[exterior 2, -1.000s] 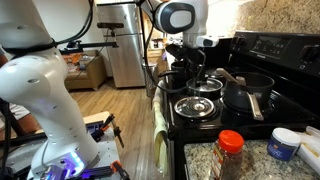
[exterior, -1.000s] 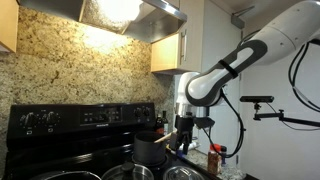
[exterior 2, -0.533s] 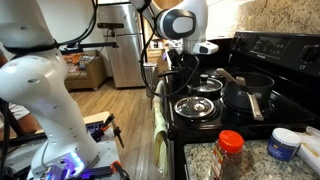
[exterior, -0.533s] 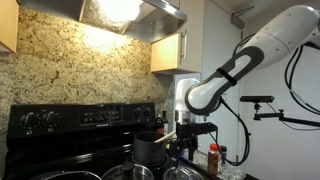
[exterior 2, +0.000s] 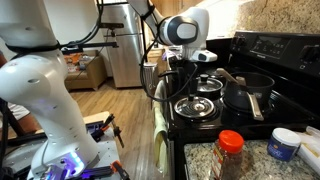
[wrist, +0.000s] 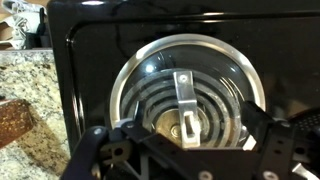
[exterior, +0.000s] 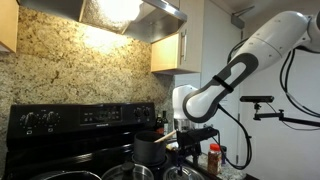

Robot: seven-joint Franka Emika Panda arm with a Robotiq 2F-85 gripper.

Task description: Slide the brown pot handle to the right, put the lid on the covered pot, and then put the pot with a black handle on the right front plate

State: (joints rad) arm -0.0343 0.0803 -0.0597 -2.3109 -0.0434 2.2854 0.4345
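My gripper is open and empty, its jaws spread wide over a round shiny-rimmed ring on the black stove, with a heating coil showing inside. I cannot tell whether this is the clear lid lying on a burner or a bare burner. The gripper also shows in both exterior views. The wide black pot stands beside it, its light brown handle pointing to the camera. The small dark grey pot stands left of the gripper. Its thin brown handle shows faintly behind the black pot.
A second round shiny-rimmed thing lies nearer the camera. A red-capped spice jar and a white-lidded tub stand on the granite counter. The stove's control panel rises at the back. A towel hangs on the oven front.
The arm has bent lower and the gripper has moved a little down and over the stove's burner. The pots have not moved.
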